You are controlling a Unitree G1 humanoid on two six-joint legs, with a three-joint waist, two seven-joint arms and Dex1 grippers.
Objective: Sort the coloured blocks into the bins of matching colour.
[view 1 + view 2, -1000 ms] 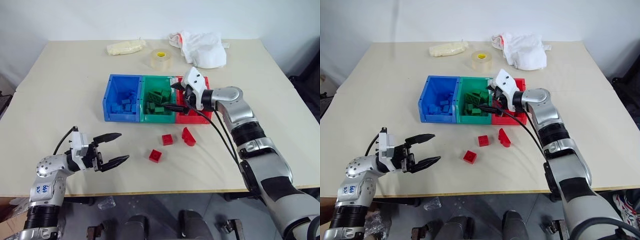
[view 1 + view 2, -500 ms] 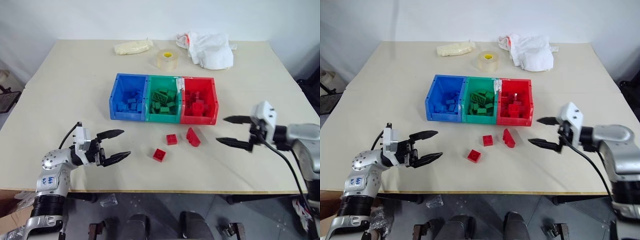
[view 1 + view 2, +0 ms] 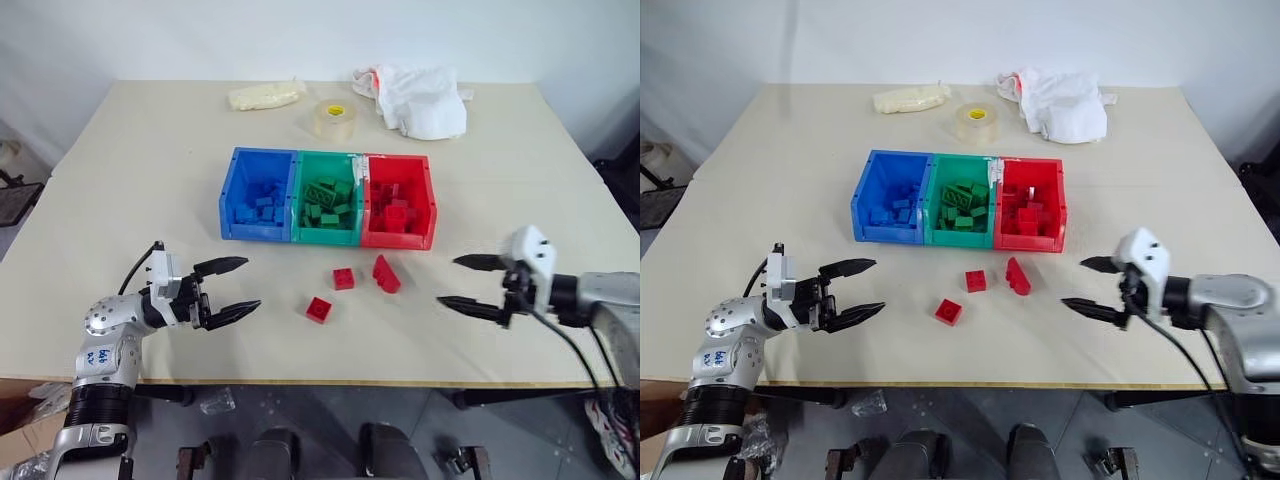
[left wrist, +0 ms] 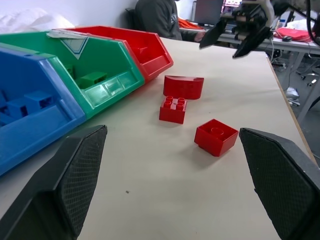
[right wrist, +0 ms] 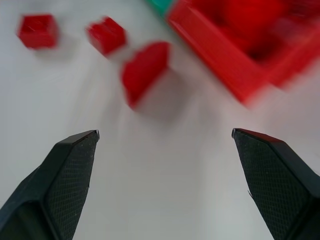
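Three red blocks lie loose on the table in front of the bins: a small cube (image 3: 319, 309), a studded square brick (image 3: 343, 279) and a wedge (image 3: 385, 273). The joined bins stand in a row, blue (image 3: 258, 196), green (image 3: 329, 198) and red (image 3: 398, 203), each holding several blocks of its own colour. My left gripper (image 3: 228, 289) hovers open over the table's front left, pointing toward the cube. My right gripper (image 3: 472, 283) is open and empty at the front right, to the right of the wedge (image 5: 144, 71). In the left wrist view the cube (image 4: 215, 136) lies between my open fingers.
A tape roll (image 3: 333, 118), a white cloth (image 3: 418, 98) and a pale bag (image 3: 264, 94) lie at the back of the table. The front edge of the table runs just below both grippers.
My right gripper has pulled back from above the red and green bins to the front right of the table, staying open. The left gripper has barely moved. The camera view shifted.
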